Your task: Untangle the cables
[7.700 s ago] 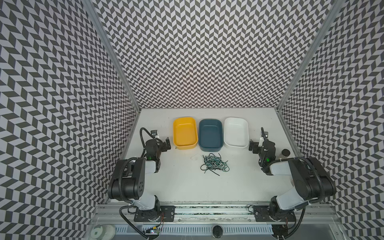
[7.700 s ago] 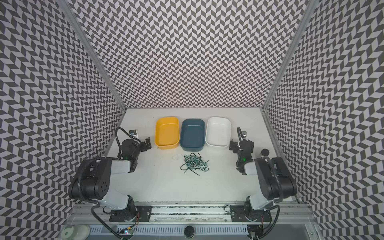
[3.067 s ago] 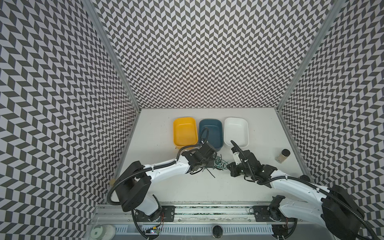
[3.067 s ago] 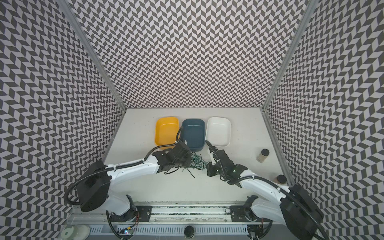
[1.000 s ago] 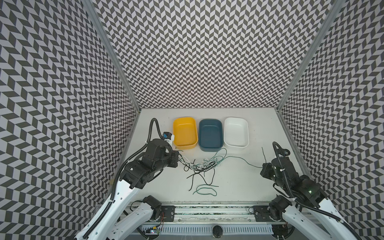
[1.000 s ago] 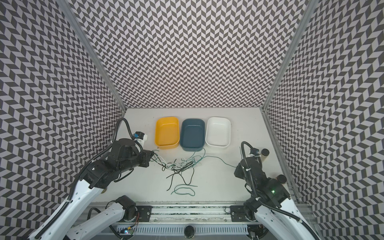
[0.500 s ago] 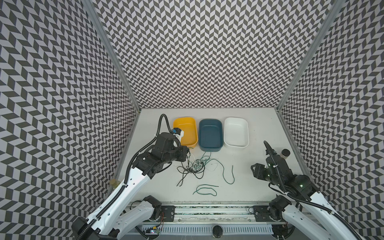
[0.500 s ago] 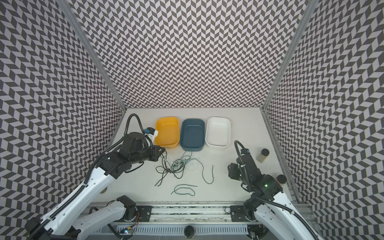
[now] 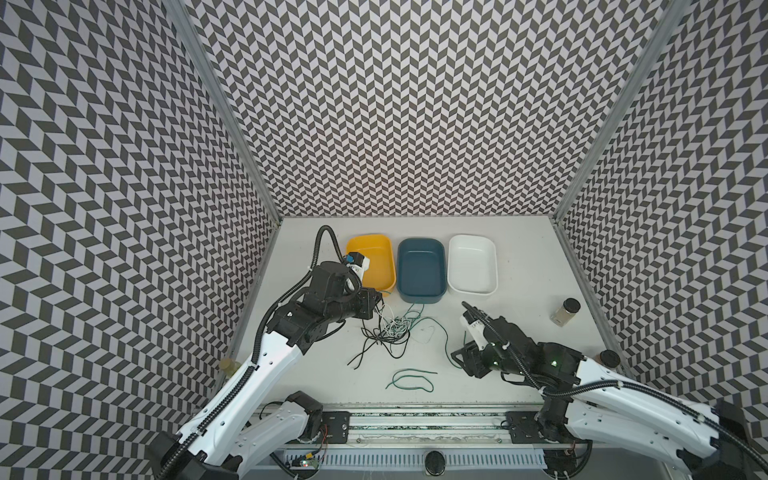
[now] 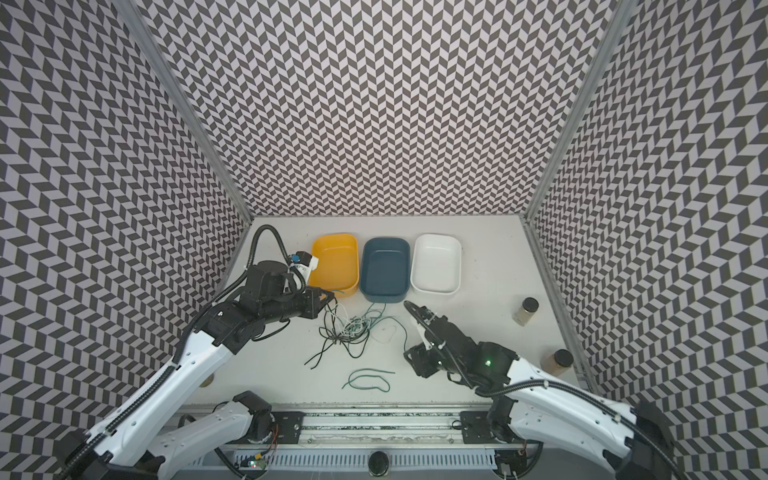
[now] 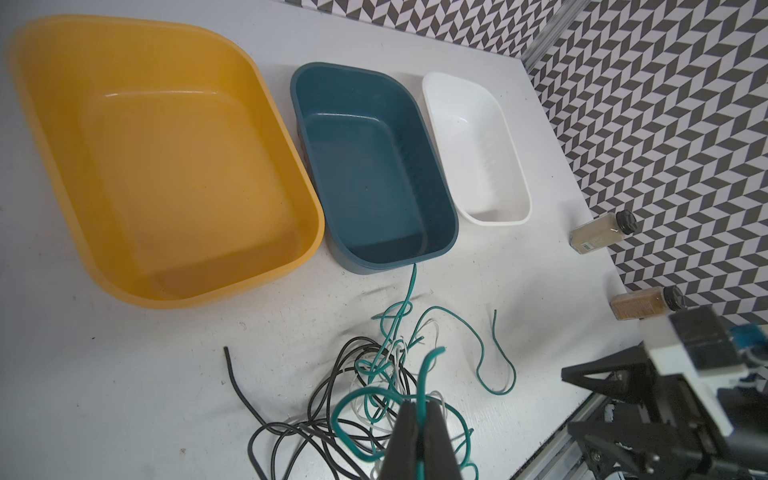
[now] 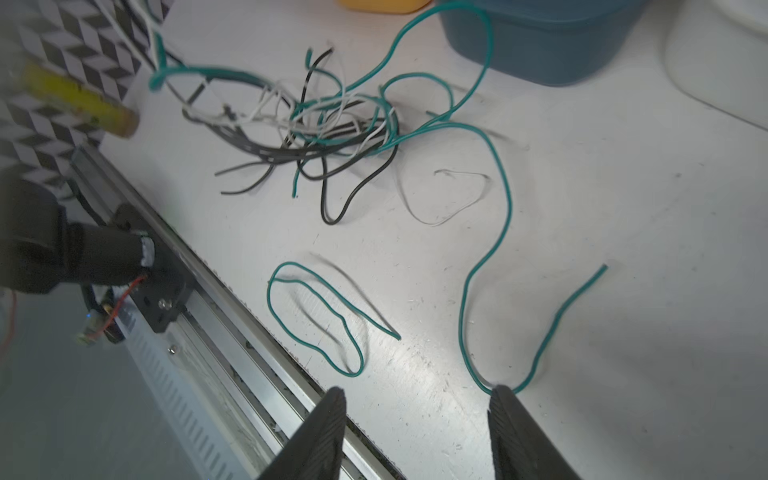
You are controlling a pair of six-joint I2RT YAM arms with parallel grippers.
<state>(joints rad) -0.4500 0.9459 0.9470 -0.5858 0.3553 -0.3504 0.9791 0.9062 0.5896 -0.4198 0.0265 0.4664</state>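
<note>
L fingers (image 11: 405, 440) pinched on a teal cable (image 11: 422, 386) — R fingers (image 12: 322, 432) apart, empty; jar (image 11: 598, 230) label unreadable.

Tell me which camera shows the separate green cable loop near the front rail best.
The right wrist view. There the green cable loop lies large and whole, clear of the tangle. Both top views show it too, but small and thin. In the left wrist view I cannot make it out.
</note>
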